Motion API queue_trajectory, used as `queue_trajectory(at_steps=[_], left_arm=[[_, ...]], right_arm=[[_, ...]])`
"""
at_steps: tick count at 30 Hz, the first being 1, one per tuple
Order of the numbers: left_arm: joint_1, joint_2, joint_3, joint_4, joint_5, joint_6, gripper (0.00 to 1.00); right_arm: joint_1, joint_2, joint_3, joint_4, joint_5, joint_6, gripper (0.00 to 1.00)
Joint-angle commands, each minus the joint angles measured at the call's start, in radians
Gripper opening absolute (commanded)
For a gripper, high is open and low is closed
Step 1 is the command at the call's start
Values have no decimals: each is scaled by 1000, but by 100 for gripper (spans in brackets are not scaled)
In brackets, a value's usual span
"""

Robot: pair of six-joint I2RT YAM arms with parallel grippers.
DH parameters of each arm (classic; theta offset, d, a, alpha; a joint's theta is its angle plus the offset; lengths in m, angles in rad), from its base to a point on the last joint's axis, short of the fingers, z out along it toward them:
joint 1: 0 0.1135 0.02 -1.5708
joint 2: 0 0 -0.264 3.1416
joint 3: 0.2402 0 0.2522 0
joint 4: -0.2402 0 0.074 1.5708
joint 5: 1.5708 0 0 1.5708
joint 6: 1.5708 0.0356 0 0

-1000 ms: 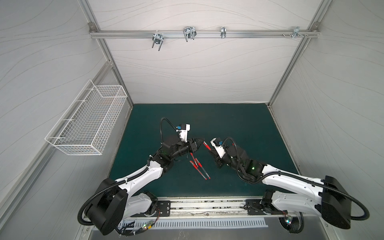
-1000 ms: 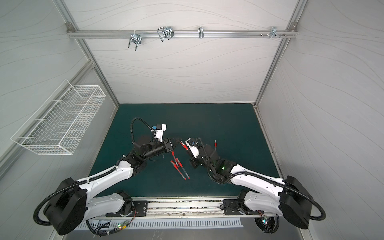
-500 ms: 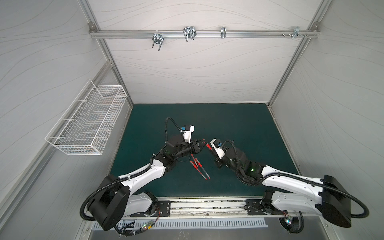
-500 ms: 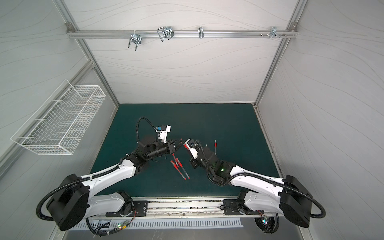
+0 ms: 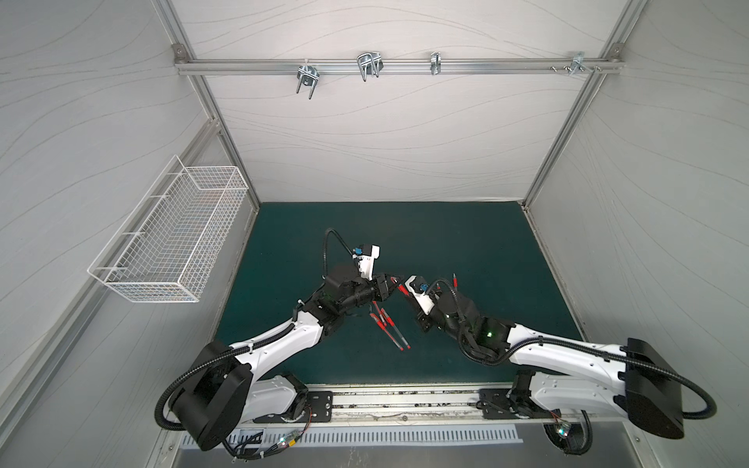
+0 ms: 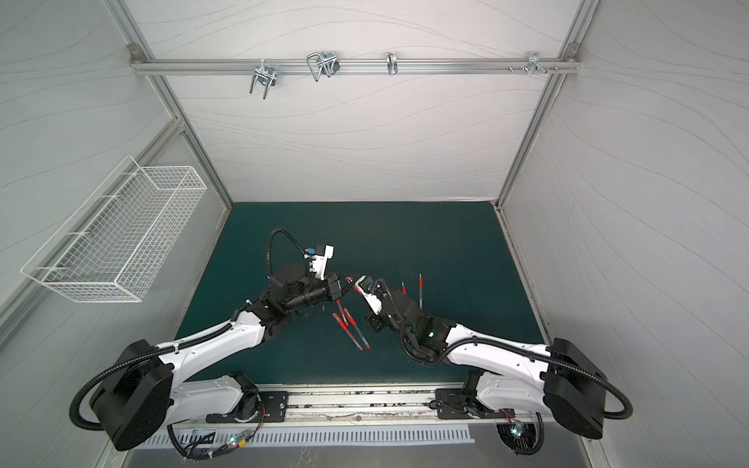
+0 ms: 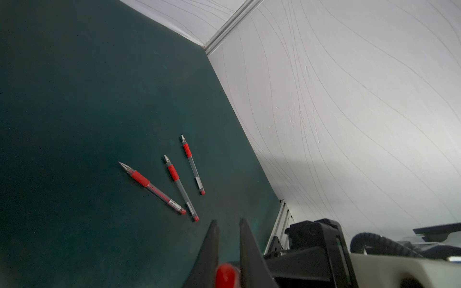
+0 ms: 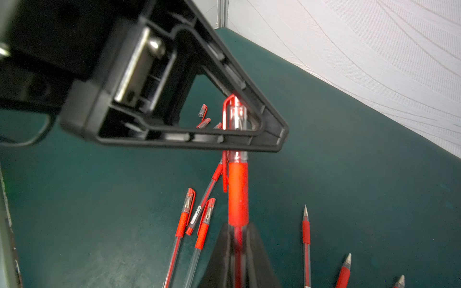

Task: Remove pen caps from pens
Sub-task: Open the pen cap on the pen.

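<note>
Gripping a capped pen (image 8: 238,197) by its barrel, the right gripper (image 8: 238,239) holds it above the green mat (image 8: 349,162). Beyond that, the left gripper (image 8: 247,124) is clamped on the pen's cap (image 8: 234,112). Three capped pens (image 8: 197,224) lie on the mat below. Three uncapped pens (image 7: 172,172) lie apart, and three loose caps (image 8: 205,117) rest farther off.

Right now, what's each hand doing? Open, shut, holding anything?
Left hand: shut on the cap of the pen held between the arms.
Right hand: shut on that pen's barrel.
</note>
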Motion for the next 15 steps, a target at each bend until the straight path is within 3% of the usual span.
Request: queue_trajectory(at_steps=[1, 2, 4, 6, 8, 12, 15], left_arm=[[-3, -18, 30, 16, -34, 25, 1], [-3, -20, 30, 14, -36, 28, 0], [-3, -26, 28, 8, -43, 40, 0], [-3, -35, 23, 8, -47, 60, 0], [-1, -48, 16, 11, -51, 89, 0], [-1, -73, -4, 32, -36, 179, 0], [-1, -73, -9, 60, 19, 233, 0]], right_arm=[[12, 2, 5, 39, -6, -21, 0], [12, -1, 5, 37, -6, -18, 0], [3, -15, 13, 4, -48, -10, 29], [-31, -38, 23, -48, -149, 4, 39], [-102, -80, 7, -63, -321, 21, 41], [-340, -150, -49, -2, -762, 133, 42], [-460, -143, -81, 97, -956, 234, 42]])
